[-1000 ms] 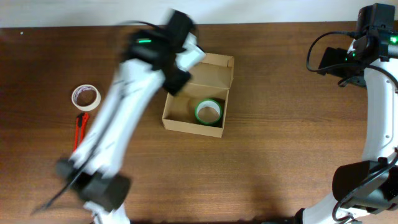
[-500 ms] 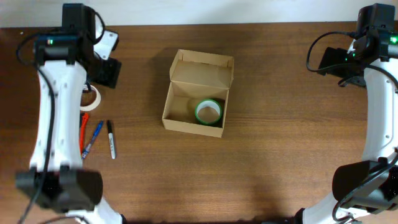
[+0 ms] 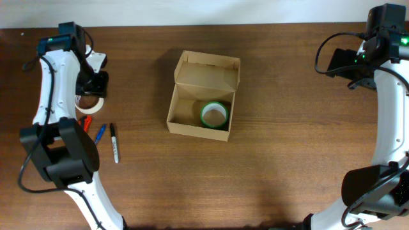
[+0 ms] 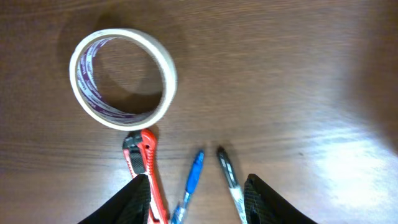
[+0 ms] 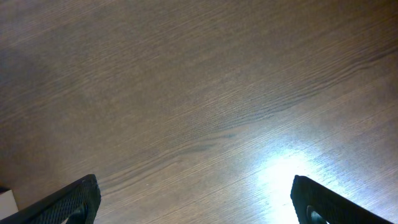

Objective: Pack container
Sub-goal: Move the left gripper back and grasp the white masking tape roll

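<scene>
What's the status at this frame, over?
Left gripper open, empty, above white tape roll, red cutter, blue pen, black pen. Right gripper open over the table. Container lid up, green tape roll inside. Nothing blocking its opening.

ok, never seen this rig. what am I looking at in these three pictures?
Two robot arms at a wooden table, each ending in a two-finger claw. The wide picture looks down from above; the other two come from cameras on the wrists, so the dark shapes at their lower edge are the claw's own fingers. In the middle sits an open cardboard box with a green-edged tape roll inside. At the left lie a white tape roll, a red cutter, a blue pen and a black pen. The left claw hangs open above them, holding nothing. The right claw is open over bare wood, also empty.
</scene>
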